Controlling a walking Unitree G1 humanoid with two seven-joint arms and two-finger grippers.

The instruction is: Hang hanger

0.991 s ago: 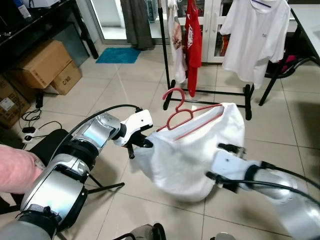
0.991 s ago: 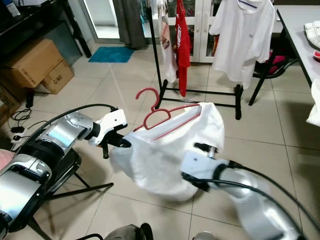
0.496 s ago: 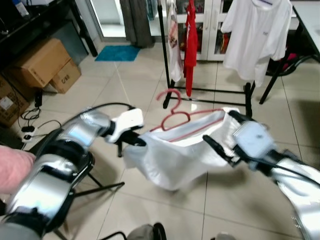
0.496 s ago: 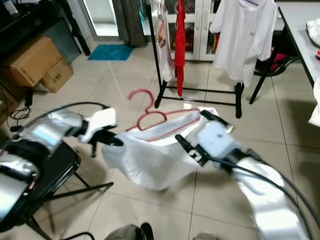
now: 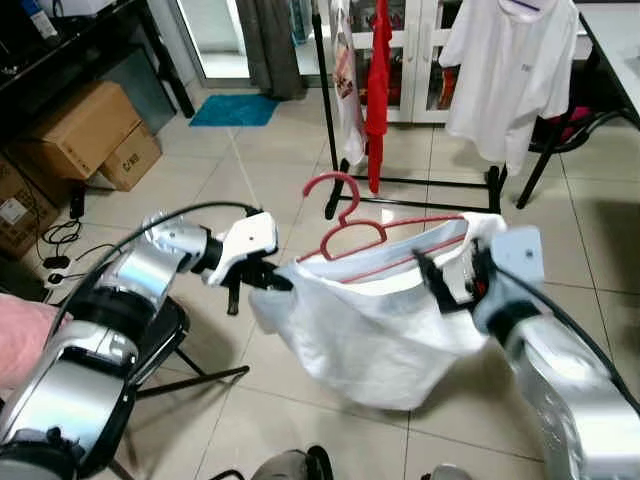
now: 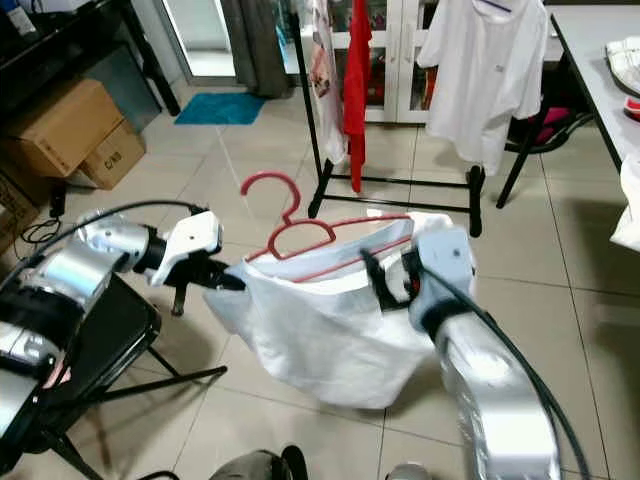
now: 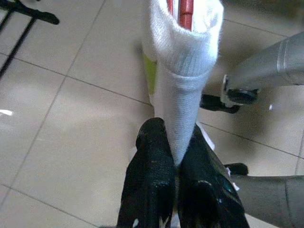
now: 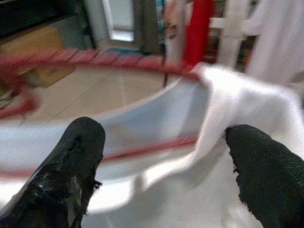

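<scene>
A red hanger (image 5: 352,222) carries a white shirt (image 5: 370,325) that sags like a sack above the tiled floor. My left gripper (image 5: 264,284) is shut on the shirt's left shoulder edge; in the left wrist view its fingers (image 7: 156,166) pinch the white cloth (image 7: 183,109), and the hanger's red end (image 7: 186,8) shows inside the fold. My right gripper (image 5: 452,278) is open at the shirt's right shoulder. In the right wrist view its fingertips (image 8: 83,142) stand wide apart, facing the hanger bar (image 8: 109,61) and the cloth (image 8: 223,104).
A black clothes rack (image 5: 328,110) stands ahead with a red garment (image 5: 377,70) and a white T-shirt (image 5: 505,70) on it. Cardboard boxes (image 5: 85,130) lie at the left. A black folding chair (image 5: 165,335) is under my left arm. A pink cloth (image 5: 18,345) is at the left edge.
My right arm came from in front of the shirt's lower right side and rose to its right shoulder, its open gripper now facing the hanger. The left gripper kept its hold.
</scene>
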